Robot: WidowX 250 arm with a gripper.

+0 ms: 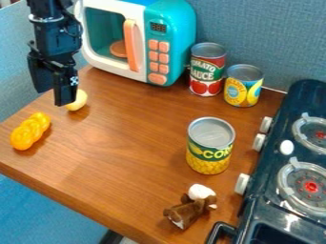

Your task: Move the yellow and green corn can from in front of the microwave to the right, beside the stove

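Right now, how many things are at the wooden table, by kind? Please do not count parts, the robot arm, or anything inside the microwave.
Cans: 3 (front can, back left can, back right can)
Microwave: 1
Stove: 1
Stuffed toy: 1
Yellow round thing: 1
Bumpy orange thing: 1
Total: 8

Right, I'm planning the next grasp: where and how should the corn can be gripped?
Probably across the upper wall of the corn can, from straight above: it stands upright, its round wall is straight, and bare counter separates it from the stove.
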